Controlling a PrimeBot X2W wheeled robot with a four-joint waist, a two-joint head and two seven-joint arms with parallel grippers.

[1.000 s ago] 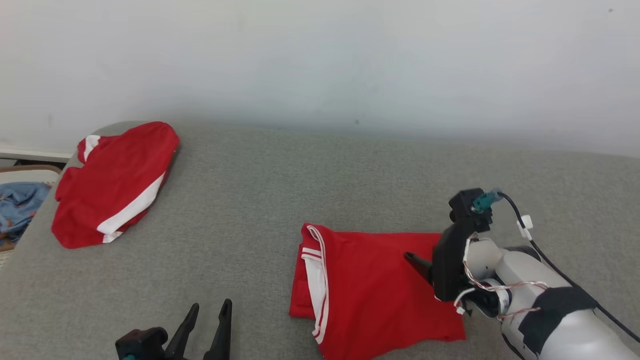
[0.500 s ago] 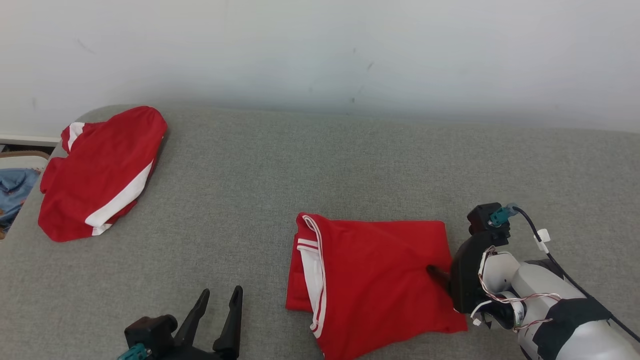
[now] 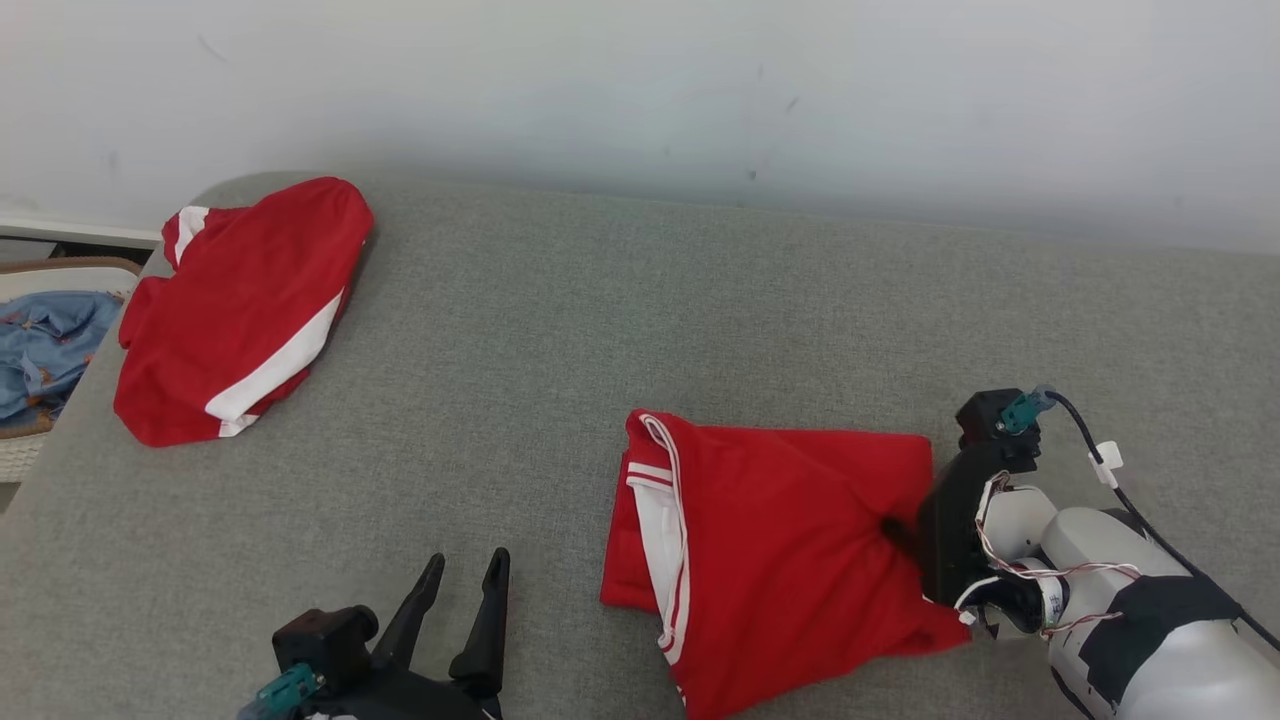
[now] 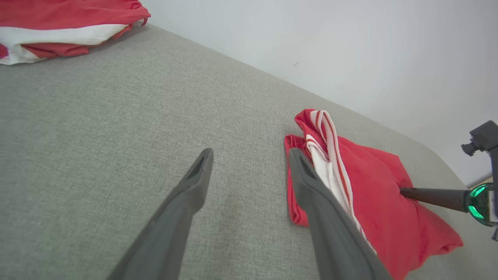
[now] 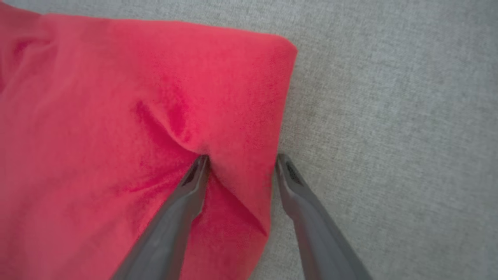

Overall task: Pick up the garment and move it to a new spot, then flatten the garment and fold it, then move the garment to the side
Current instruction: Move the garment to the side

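Observation:
The folded red garment (image 3: 780, 540) with white stripes lies on the grey padded surface (image 3: 600, 300), right of centre. My right gripper (image 3: 892, 530) is at its right edge. In the right wrist view the gripper (image 5: 241, 159) is open and straddles that edge. One fingertip (image 5: 200, 163) presses a pucker into the cloth (image 5: 136, 116); the other rests on the grey surface just beside the hem. My left gripper (image 3: 466, 560) stands open and empty near the front edge, left of the garment (image 4: 373, 182). The left wrist view looks along this gripper (image 4: 249, 153).
A second red garment (image 3: 240, 310) with a white band lies at the surface's far left corner. Beyond that corner stands a basket (image 3: 20, 455) holding blue cloth. A pale wall runs along the back.
The head camera has shifted. My right gripper has drawn back over the garment toward its right edge, its fingers have come a little closer, and the cloth now puckers at the fingertip.

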